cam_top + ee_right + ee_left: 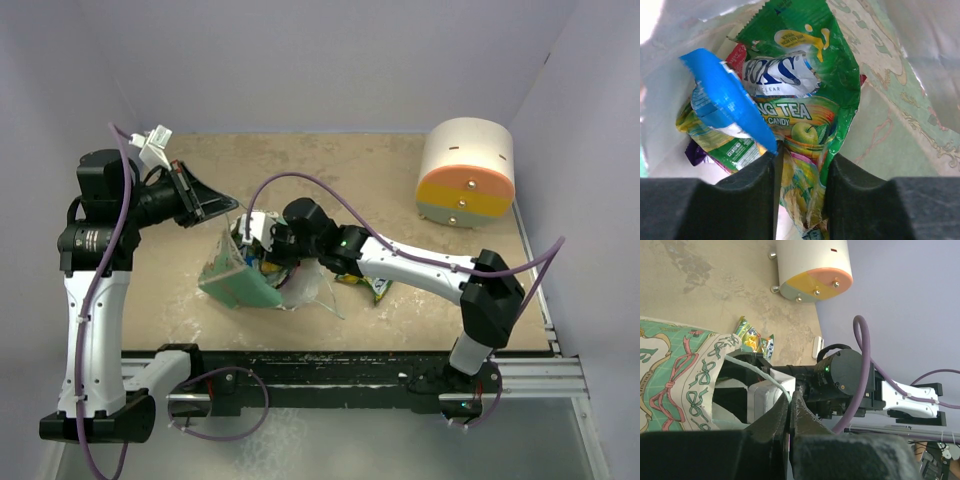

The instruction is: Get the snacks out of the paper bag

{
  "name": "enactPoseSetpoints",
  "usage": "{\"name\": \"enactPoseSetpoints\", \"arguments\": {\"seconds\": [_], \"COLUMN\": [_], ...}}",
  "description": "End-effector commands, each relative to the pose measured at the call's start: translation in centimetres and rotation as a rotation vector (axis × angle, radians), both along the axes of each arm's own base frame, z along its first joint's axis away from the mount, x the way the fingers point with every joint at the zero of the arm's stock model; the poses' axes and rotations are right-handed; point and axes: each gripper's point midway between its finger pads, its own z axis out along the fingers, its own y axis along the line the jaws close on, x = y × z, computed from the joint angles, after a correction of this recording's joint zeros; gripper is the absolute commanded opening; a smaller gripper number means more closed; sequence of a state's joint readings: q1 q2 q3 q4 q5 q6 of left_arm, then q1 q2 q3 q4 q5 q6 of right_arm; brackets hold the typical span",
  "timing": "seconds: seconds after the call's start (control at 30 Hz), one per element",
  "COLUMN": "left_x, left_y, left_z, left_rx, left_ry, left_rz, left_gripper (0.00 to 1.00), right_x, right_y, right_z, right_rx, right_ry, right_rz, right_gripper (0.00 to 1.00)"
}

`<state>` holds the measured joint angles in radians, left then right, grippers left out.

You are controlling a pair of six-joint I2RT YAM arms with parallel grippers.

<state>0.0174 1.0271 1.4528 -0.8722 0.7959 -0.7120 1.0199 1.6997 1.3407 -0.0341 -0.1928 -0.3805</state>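
The mint-green paper gift bag (236, 281) sits mid-table (330, 160), with the left gripper (232, 208) at its far-left rim and the right gripper (802, 160) inside its mouth. In the bag, a green shiny candy packet (810, 75) lies between that gripper's fingers, and a blue shiny packet (725, 95) overlaps the green packet's left side. A yellow-green shiny packet (380, 288) lies on the table just right of the bag. The cream-orange-yellow cylinder (467, 172) stands far right.

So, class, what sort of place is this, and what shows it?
Probably a robotics lab test cell: left arm and right arm bolted to a rail, plain walls boxing in the table, a paper bag staged with snacks.

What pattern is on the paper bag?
The paper bag: pink and green ribbon bows, best in left wrist view.
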Motion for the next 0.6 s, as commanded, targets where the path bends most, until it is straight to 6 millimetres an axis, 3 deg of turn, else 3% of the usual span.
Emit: {"name": "enactPoseSetpoints", "arguments": {"seconds": [0.0, 0.13, 0.43, 0.57], "left_x": [-0.9, -1.0, -0.9, -0.9], "left_y": [-0.1, -0.1, 0.0, 0.0], "left_z": [2.0, 1.8, 2.0, 2.0], "left_rx": [-0.004, 0.006, 0.020, 0.021], "left_ry": [-0.087, -0.081, -0.079, -0.081], "left_rz": [-0.008, -0.010, -0.012, -0.009], "left_gripper": [0.00, 0.00, 0.00, 0.00], "right_x": [0.7, -0.2, -1.7, -1.1], "right_y": [-0.3, -1.1, -0.5, -1.0], "right_z": [2.1, 1.5, 3.2, 5.2], "right_rx": [0.041, 0.020, 0.073, 0.114], "right_ry": [-0.055, -0.053, 0.011, -0.007], "right_rz": [-0.027, 0.002, 0.051, -0.013], "right_gripper": [0.40, 0.42, 0.03, 0.00]}}
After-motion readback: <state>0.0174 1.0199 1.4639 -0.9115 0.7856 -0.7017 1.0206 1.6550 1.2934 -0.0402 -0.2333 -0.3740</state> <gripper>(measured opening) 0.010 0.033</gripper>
